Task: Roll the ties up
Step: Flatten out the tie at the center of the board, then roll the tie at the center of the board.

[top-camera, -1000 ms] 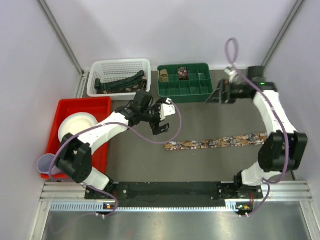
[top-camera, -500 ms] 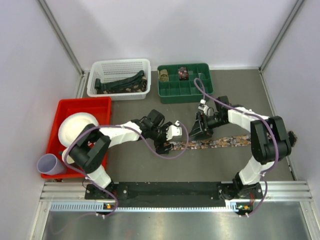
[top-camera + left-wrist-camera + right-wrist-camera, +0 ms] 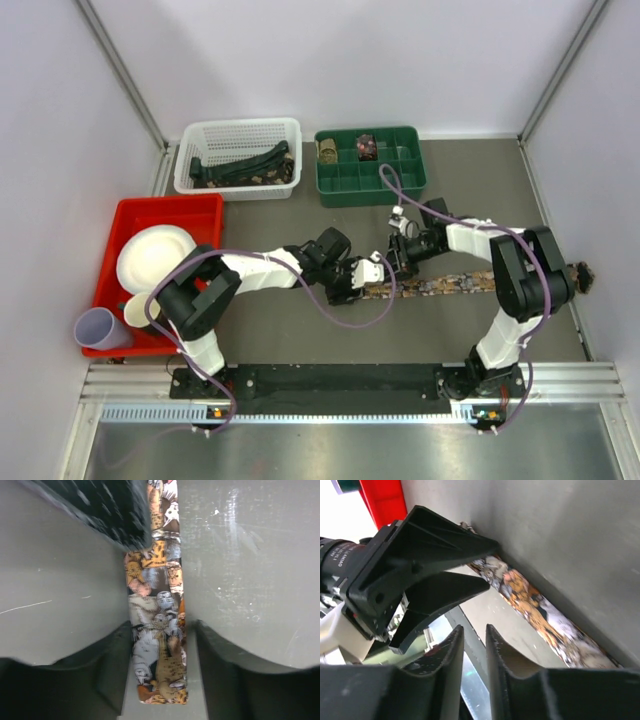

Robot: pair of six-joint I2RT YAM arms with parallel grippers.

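Brown patterned tie (image 3: pixel 450 284), flat (unrolled)

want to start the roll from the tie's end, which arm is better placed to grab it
Left. The left gripper straddles the tie right at its end, one finger either side. The right gripper sits off to one side of it, fingers nearly together, nothing between them.

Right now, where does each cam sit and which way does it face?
Top: fixed above and behind the bases, looking down on the table; both arms show, with the left gripper and right gripper at the tie.
Left wrist: on the left arm, looking down at the tie; own fingers on either side of it.
Right wrist: on the right arm, low and tilted, facing the left gripper; own fingers at the bottom.
Shared: all three show the tie.
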